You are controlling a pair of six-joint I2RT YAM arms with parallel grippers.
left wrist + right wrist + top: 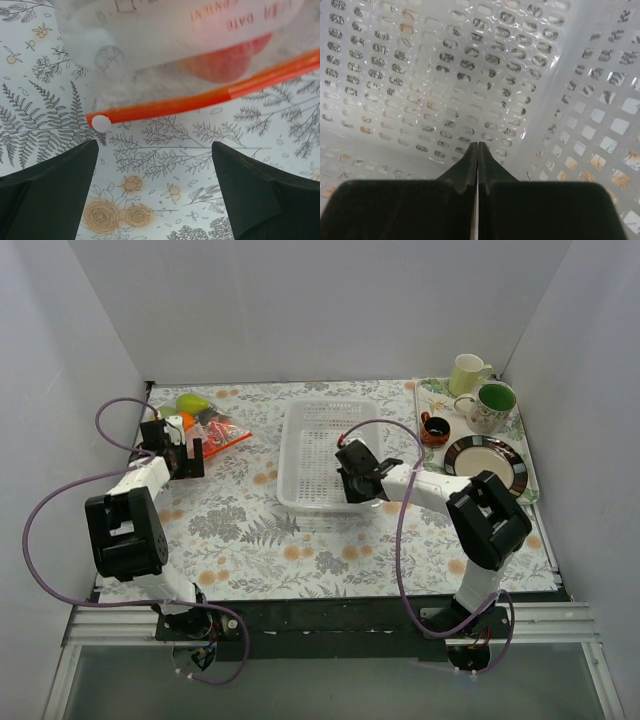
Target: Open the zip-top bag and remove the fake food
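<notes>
1. The zip-top bag (pixel 165 35) is clear, soft, crinkled plastic with faint printed lettering; a thin red-orange zip strip (pixel 200 98) runs along its mouth and ends in a small round white tab (pixel 101 123).
2. The fake food (pixel 220 64) shows through the film as a smooth, rounded red-orange blur; in the top view a light green piece and an orange piece lie at the bag's far end.
3. The basket (pixel 445 75) is white glossy plastic, pierced with rows of oval and square holes; the desk (pixel 260 540) wears a cloth printed with ferns and orange flowers.
4. The left fingers (pixel 50 195) are matt black and spread wide; they grip nothing and stand just short of the zip strip, with bare cloth between them.
5. The right fingers (pixel 465 170) are pressed together tip to tip with nothing between them; they sit inside the basket, near its floor.
6. The bag lies flat in the desk's far left corner; its long axis runs slantwise from far left to near right; in the left wrist view the strip crosses the frame, right end higher, mouth facing the left fingers.
</notes>
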